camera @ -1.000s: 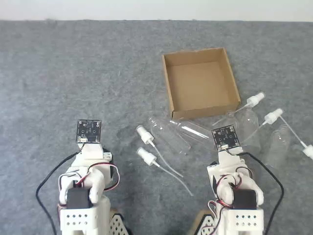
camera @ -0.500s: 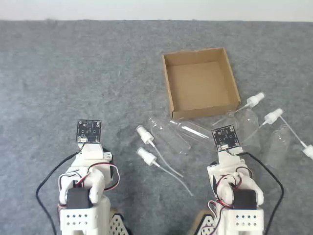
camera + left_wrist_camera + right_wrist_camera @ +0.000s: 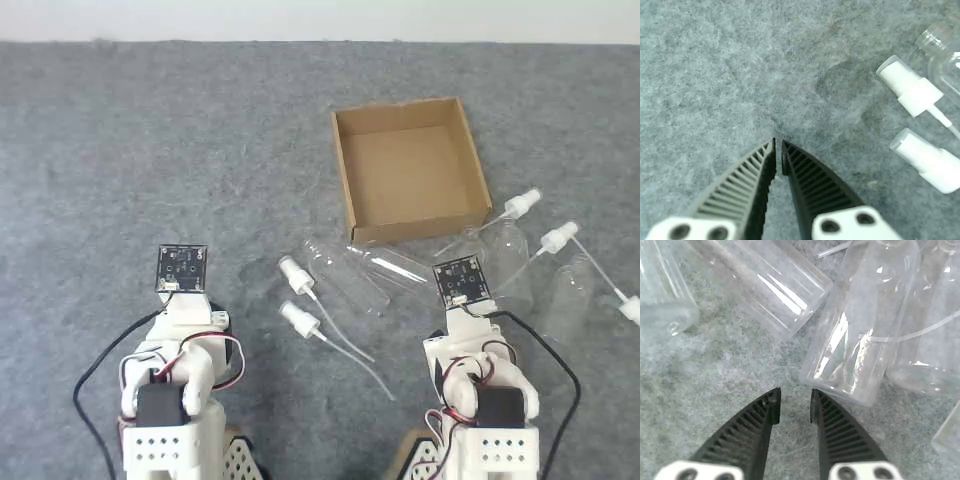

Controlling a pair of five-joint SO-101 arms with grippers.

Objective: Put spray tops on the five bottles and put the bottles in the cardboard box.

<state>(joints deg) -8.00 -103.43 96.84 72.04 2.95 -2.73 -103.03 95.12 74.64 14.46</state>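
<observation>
A: How many bottles [image 3: 865, 325] are there?
B: Five, all clear plastic.
A: And spray tops [image 3: 296, 272]?
B: Five as well, all white: two in one group, three in another.
A: Boxes?
B: Just one cardboard box [image 3: 420, 228].
A: And the robot?
B: Two arms [image 3: 170, 390], both at the one desk [image 3: 150, 120].

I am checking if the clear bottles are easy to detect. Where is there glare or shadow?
Right wrist view: white streaks of glare on the clear plastic bottles. High view: even light, hardly any shadow around the brown cardboard box.
</observation>
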